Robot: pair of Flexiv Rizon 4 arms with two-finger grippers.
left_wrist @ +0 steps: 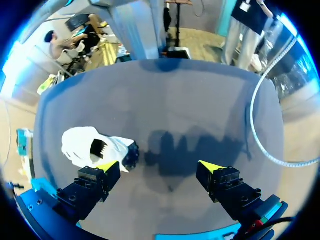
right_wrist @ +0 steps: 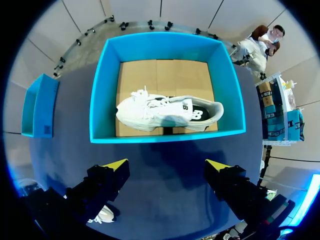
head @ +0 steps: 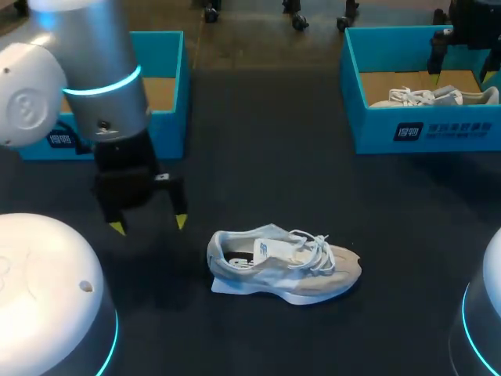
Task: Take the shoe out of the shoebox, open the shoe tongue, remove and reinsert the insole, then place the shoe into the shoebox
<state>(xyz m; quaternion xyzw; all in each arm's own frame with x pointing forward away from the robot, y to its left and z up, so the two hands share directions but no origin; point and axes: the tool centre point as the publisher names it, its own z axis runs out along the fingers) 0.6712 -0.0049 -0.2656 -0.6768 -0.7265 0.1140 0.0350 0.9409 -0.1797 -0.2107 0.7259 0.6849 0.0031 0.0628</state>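
Note:
A pale grey-and-white shoe (head: pixel 282 262) stands upright in the middle of the dark table, laces toward the right. My left gripper (head: pixel 149 225) hangs open just left of the shoe's heel, touching nothing. In the left wrist view the shoe (left_wrist: pixel 95 147) lies beside one finger and outside the open left gripper (left_wrist: pixel 159 167). A blue shoebox (head: pixel 423 129) at the back right holds a second white shoe (head: pixel 434 96). My right gripper (head: pixel 462 69) hovers open above this box. From the right wrist, the shoebox (right_wrist: pixel 165 137) and its shoe (right_wrist: pixel 167 111) lie ahead of the open right gripper (right_wrist: pixel 166 165).
Another blue box (head: pixel 168 86) stands at the back left, partly hidden behind my left arm; the right wrist view shows the same box (right_wrist: pixel 40 105) off to one side. Two white rounded arm bases fill the table's near corners.

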